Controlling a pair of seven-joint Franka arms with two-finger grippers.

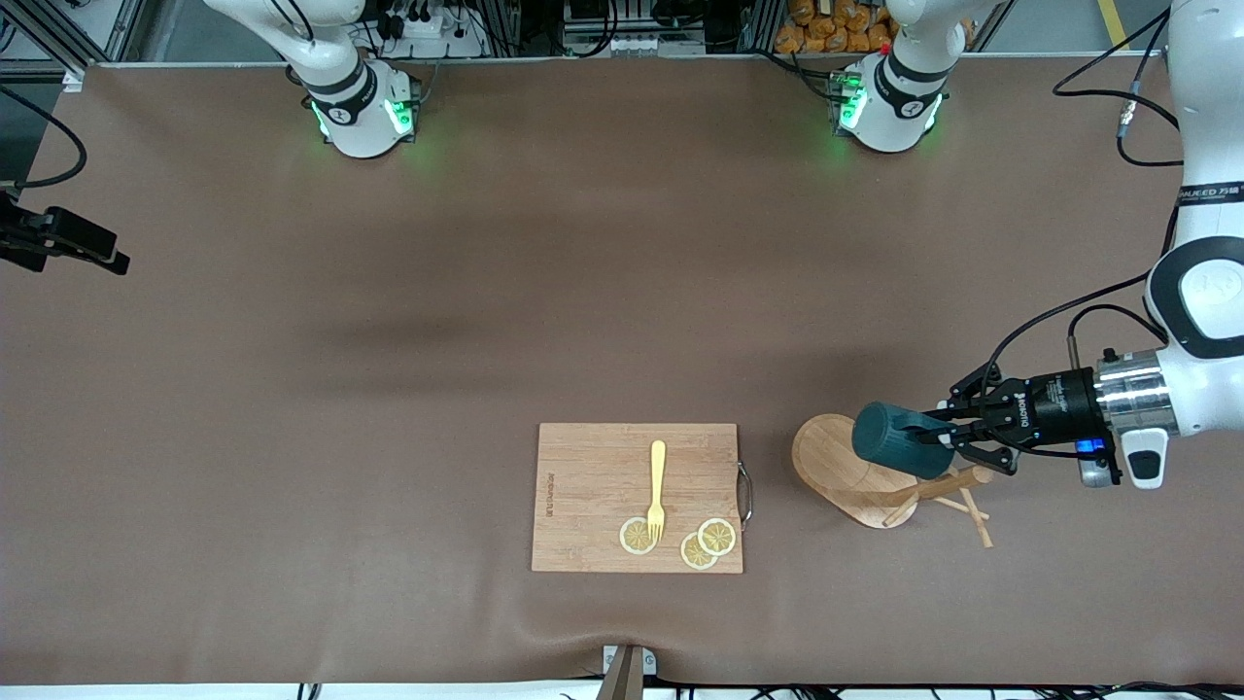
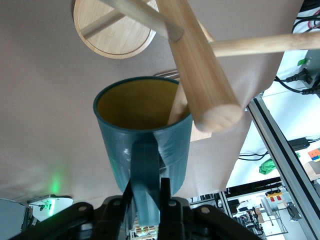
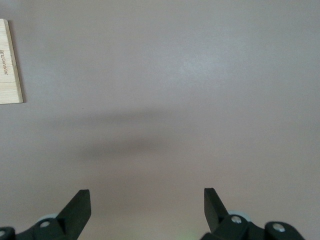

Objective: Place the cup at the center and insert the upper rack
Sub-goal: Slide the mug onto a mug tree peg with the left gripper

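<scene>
The cup [image 1: 889, 437], dark teal with a mustard inside, hangs on its side in the air with its mouth toward the left arm's end. My left gripper [image 1: 935, 434] is shut on its handle [image 2: 146, 165]. Under it the upper rack [image 1: 841, 457], a light wooden mug tree, stands upright on the table, its post [image 1: 948, 483] pointing up. In the left wrist view the post [image 2: 200, 75] crosses beside the cup [image 2: 115, 150], and one thin peg [image 2: 176, 106] reaches into its mouth. My right gripper [image 3: 146, 192] is open over bare table.
A rectangular wooden cutting board [image 1: 593, 467] lies near the front edge, beside the rack toward the right arm's end; its corner [image 3: 10, 65] shows in the right wrist view. On it lie a yellow fork [image 1: 657, 486] and lemon slices [image 1: 637, 536]. My black right gripper hangs at the right arm's end.
</scene>
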